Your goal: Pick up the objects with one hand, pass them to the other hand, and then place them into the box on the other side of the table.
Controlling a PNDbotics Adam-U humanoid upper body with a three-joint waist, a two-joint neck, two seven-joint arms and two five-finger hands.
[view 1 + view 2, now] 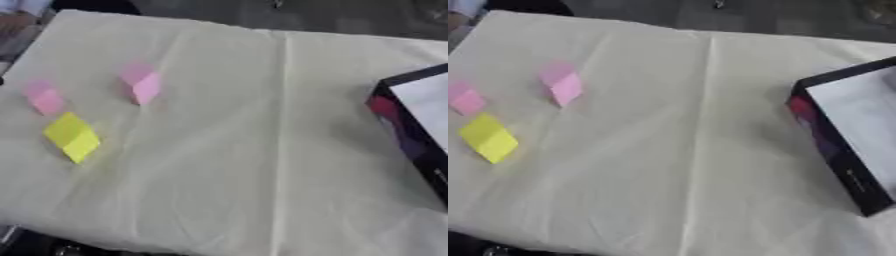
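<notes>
Three small blocks lie on the pale cloth [262,150], well apart from the dark box [833,150] at the right edge: a pink block [140,82] nearest it, a second pink block [42,97] farther, a yellow block [73,136] below that one. Neither hand shows, so their fingers cannot be told.

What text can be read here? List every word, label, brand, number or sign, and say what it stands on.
No text can be read.
Box: faint pale marks low on its dark side wall, too blurred to read.
Yellow block: no marks visible.
Two pink blocks: no marks visible.
Tablecloth: plain, with no print.
No robot hand is in view.
</notes>
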